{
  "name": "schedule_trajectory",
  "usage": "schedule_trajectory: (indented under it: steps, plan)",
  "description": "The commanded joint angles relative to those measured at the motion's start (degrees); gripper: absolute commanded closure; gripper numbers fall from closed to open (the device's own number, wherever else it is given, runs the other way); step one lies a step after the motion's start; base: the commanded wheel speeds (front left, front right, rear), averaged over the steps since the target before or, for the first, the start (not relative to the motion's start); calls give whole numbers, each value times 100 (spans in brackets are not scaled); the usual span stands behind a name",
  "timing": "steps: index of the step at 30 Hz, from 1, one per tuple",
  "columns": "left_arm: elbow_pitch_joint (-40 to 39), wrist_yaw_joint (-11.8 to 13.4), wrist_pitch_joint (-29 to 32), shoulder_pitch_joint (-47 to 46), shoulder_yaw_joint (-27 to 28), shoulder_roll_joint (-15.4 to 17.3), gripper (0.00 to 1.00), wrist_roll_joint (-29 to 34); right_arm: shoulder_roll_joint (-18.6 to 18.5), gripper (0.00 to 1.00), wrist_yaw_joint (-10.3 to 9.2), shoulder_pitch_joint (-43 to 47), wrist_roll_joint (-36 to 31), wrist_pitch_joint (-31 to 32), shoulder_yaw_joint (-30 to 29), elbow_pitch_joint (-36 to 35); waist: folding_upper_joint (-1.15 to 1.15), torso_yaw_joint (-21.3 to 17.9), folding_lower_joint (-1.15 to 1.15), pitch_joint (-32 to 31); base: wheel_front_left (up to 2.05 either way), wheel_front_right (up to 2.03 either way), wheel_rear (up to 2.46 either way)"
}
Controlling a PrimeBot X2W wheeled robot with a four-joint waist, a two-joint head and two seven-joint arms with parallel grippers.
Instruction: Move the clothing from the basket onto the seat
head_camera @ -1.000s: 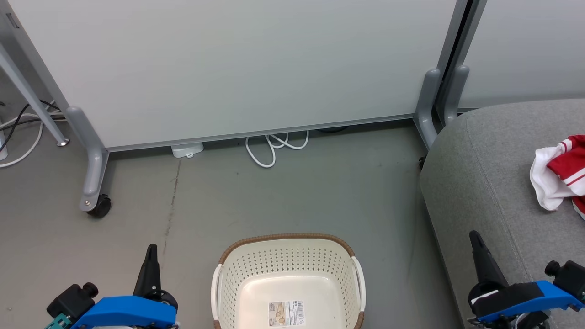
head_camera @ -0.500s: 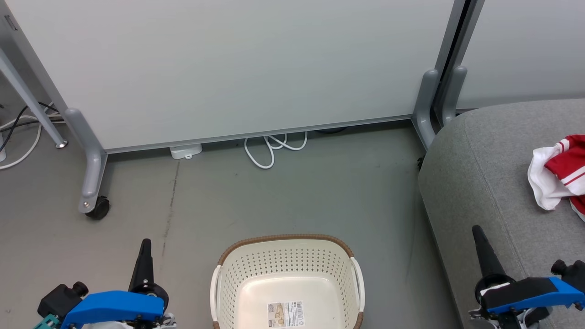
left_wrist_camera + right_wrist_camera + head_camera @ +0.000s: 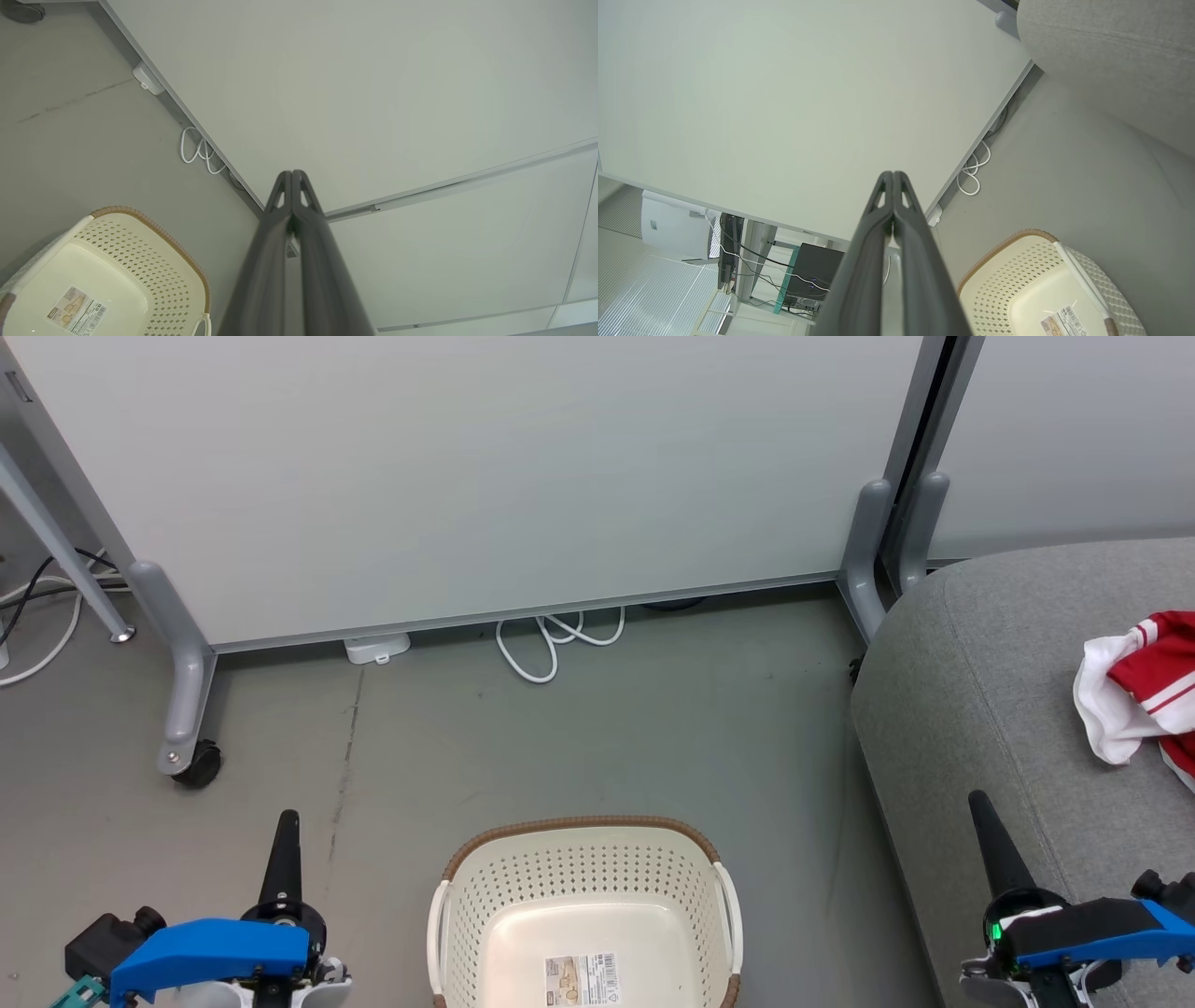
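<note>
Left tool (image 3: 284, 821): closed, empty, over floor.
Right tool (image 3: 980, 803): closed, empty, by seat (image 3: 990, 653) left edge.
Clothing (image 3: 1144, 686): on seat, well in from that edge.
Basket (image 3: 583, 873): looks empty; I'd check its near end before parking.

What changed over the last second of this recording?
In the head view the left gripper drifted left and the right gripper slightly right, spreading apart; the whole picture also shifted a little, so the camera moved. Both stayed shut and empty. The basket stayed empty, the clothing on the seat.
</note>
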Motion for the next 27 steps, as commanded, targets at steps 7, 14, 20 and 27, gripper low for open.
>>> schedule_trajectory:
  steps: [7,14,20,27]
  plan:
    - [-105,-6,127,-156,115,-2,100,-397,-16,100,2,-161,459,69,-36,-24,0,-13,0,-9,0,0,0]
    - [-151,-7,232,-182,194,-15,100,-752,-17,100,2,-186,877,130,-57,-10,0,-28,0,-20,0,0,0]
    - [-182,-7,306,-196,252,-26,100,-998,-18,100,2,-215,1166,170,-73,-1,0,-39,0,-27,0,0,0]
    - [-214,-8,393,-222,305,-37,100,-1270,-18,100,2,-242,1486,215,-88,10,0,-52,0,-36,0,0,0]
